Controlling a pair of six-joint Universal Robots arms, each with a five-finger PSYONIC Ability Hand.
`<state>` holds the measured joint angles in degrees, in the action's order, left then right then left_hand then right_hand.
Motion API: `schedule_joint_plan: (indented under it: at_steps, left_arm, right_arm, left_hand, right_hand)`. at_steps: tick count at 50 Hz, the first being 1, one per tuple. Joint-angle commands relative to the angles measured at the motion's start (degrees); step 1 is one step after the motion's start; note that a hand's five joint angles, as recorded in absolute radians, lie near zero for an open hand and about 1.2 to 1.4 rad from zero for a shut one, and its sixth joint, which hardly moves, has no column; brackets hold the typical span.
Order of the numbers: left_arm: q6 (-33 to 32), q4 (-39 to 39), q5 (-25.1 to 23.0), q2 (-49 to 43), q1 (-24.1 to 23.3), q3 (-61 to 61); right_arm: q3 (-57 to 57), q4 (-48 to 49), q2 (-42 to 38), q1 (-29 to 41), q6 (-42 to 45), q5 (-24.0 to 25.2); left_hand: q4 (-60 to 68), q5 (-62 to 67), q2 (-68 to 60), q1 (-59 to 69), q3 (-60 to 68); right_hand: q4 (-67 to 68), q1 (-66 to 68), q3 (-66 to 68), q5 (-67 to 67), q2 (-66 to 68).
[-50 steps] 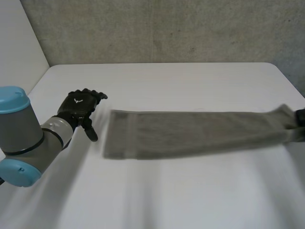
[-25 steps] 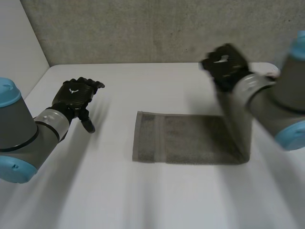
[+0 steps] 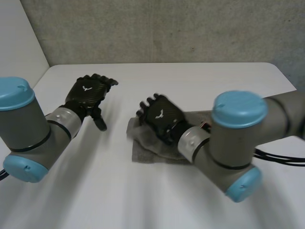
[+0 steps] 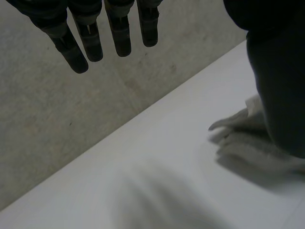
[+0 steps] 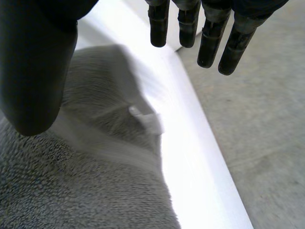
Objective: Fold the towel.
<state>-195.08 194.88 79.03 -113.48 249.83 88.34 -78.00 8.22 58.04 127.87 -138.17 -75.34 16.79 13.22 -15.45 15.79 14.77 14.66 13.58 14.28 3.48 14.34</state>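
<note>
The grey towel (image 3: 142,151) lies bunched in the middle of the white table (image 3: 200,81), mostly hidden under my right arm. My right hand (image 3: 161,118) hovers over the towel's left end, open. In the right wrist view its fingers (image 5: 209,38) are straight above the towel (image 5: 86,191), where a turned-over corner with a small label (image 5: 143,117) lies. Left of the towel, my left hand (image 3: 88,95) stays open and apart from it. The left wrist view has that hand's straight fingers (image 4: 90,43) in the air and the towel's edge (image 4: 248,143) beside the thumb.
A grey wall (image 3: 157,28) runs behind the table's far edge. The table's left edge meets a white panel (image 3: 19,43). My right arm (image 3: 238,138) lies across the towel's right part.
My right hand carried the towel's right end across to the left, doubling the towel over, and has gone from shut on it to open. My left hand shifted slightly right.
</note>
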Motion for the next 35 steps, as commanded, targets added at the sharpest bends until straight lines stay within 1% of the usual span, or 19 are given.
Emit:
schedule_joint_plan:
  at_steps: [1,3,5,6,8,9,12,13,16,22,24,25,27,28,29,30,32,33,35]
  left_arm:
    - [0.13,0.32,0.07,-0.25,-4.61,-1.68]
    - [0.31,0.41,0.07,-0.78,-5.49,-2.03]
    - [0.75,0.41,0.16,-2.35,-7.85,-3.34]
    - [0.75,0.41,0.16,-2.36,-7.87,-3.35]
    - [1.1,0.41,1.03,-4.46,-10.4,-5.19]
    - [1.1,0.41,1.04,-4.47,-10.42,-5.2]
    - [1.01,0.32,2.7,-7.26,-12.43,-7.3]
    - [0.75,0.32,3.58,-8.67,-13.39,-8.44]
    - [0.57,0.32,5.25,-11.48,-14.8,-10.2]
    - [0.49,0.24,8.07,-15.45,-15.07,-12.23]
    - [0.4,-0.11,9.47,-17.38,-15.16,-12.67]
    - [0.4,-0.12,9.47,-17.39,-15.16,-12.67]
    - [0.4,-0.29,10.09,-18.35,-15.16,-12.23]
    - [0.4,-0.29,10.09,-18.35,-15.16,-12.23]
    - [0.48,-0.47,10.18,-18.44,-15.34,-11.71]
    - [0.49,-0.47,10.18,-18.44,-15.34,-11.7]
    - [0.57,-1.43,10.26,-18.27,-15.77,-10.22]
    - [0.57,-1.43,10.26,-18.27,-15.78,-10.21]
    - [0.75,-3.53,10.26,-17.74,-17.0,-8.81]
  right_arm:
    - [-8.11,-0.48,11.03,-6.92,-12.81,-0.25]
    - [-10.24,-0.92,12.28,-8.61,-14.15,-0.16]
    - [-14.26,-1.88,14.11,-12.37,-14.94,-0.16]
    - [-14.28,-1.89,14.12,-12.39,-14.94,-0.16]
    - [-18.83,-2.33,15.35,-16.32,-14.85,0.45]
    - [-18.85,-2.33,15.35,-16.34,-14.85,0.45]
    - [-22.44,-2.15,15.62,-19.67,-14.85,0.54]
    - [-23.85,-1.89,15.62,-20.9,-14.76,0.54]
    - [-26.22,-1.54,15.44,-23.1,-14.76,0.54]
    - [-27.73,-0.83,14.83,-25.48,-14.67,2.04]
    - [-27.9,0.04,14.3,-26.18,-14.59,2.12]
    - [-27.9,0.05,14.3,-26.19,-14.59,2.12]
    - [-27.47,1.01,12.46,-26.36,-14.59,1.51]
    - [-27.47,1.01,12.45,-26.36,-14.59,1.51]
    - [-27.2,1.27,11.41,-26.45,-14.59,1.25]
    - [-27.2,1.28,11.4,-26.45,-14.59,1.24]
    - [-26.59,1.45,10.43,-26.36,-14.41,0.11]
    - [-26.59,1.45,10.43,-26.36,-14.41,0.1]
    - [-25.89,1.8,10.43,-26.1,-13.97,-1.73]
  left_hand:
    - [-5.23,-11.66,3.89,-4.23,-3.21]
    - [-5.23,-11.66,3.89,-4.23,-3.21]
    - [-4.89,-11.32,3.56,-3.89,-2.88]
    - [-4.89,-11.32,3.56,-3.89,-2.88]
    - [-4.89,-11.32,3.56,-3.89,-2.88]
    - [-4.89,-11.32,3.56,-3.89,-2.88]
    - [-4.72,-11.16,3.39,-3.73,-2.71]
    - [-4.89,-11.32,3.56,-3.89,-2.87]
    - [-4.72,-11.16,3.39,-3.73,-2.71]
    - [-4.22,-10.65,2.89,-3.22,-2.2]
    - [-3.88,-10.32,2.55,-2.88,-1.87]
    - [-3.88,-10.31,2.55,-2.88,-1.87]
    - [-3.71,-10.15,2.38,-2.71,-1.7]
    - [-3.71,-10.15,2.38,-2.71,-1.7]
    - [-3.71,-10.15,2.38,-2.71,-1.7]
    - [-3.71,-10.15,2.38,-2.71,-1.7]
    - [-3.54,-9.98,2.21,-2.55,-1.53]
    - [-3.54,-9.98,2.21,-2.55,-1.53]
    - [-3.54,-9.98,2.21,-2.55,-1.53]
  right_hand:
    - [-4.66,-3.58,-4.28,-3.48,-4.34]
    - [-4.66,-3.58,-4.28,-3.48,-4.34]
    - [-4.66,-3.58,-4.28,-3.48,-4.34]
    - [-4.66,-3.58,-4.28,-3.48,-4.34]
    - [-4.66,-3.58,-4.28,-3.48,-4.34]
    - [-4.66,-3.58,-4.28,-3.48,-4.34]
    - [-4.66,-3.58,-4.28,-3.48,-4.34]
    - [-1.76,-0.69,-1.38,-0.59,-1.44]
    - [0.47,1.55,0.85,1.64,0.79]
    - [3.84,4.91,4.22,5.01,4.16]
    - [9.02,10.1,9.4,10.2,9.34]
    - [9.05,10.13,9.43,10.22,9.37]
    - [17.74,18.82,18.12,18.92,18.06]
    - [17.8,18.87,18.18,18.97,18.12]
    - [24.29,25.37,24.67,25.47,24.61]
    - [24.36,25.43,24.74,25.53,24.68]
    - [40.08,41.16,40.46,41.26,40.4]
    - [40.17,41.24,40.55,41.34,40.49]
    - [59.92,61.0,60.3,61.1,60.24]
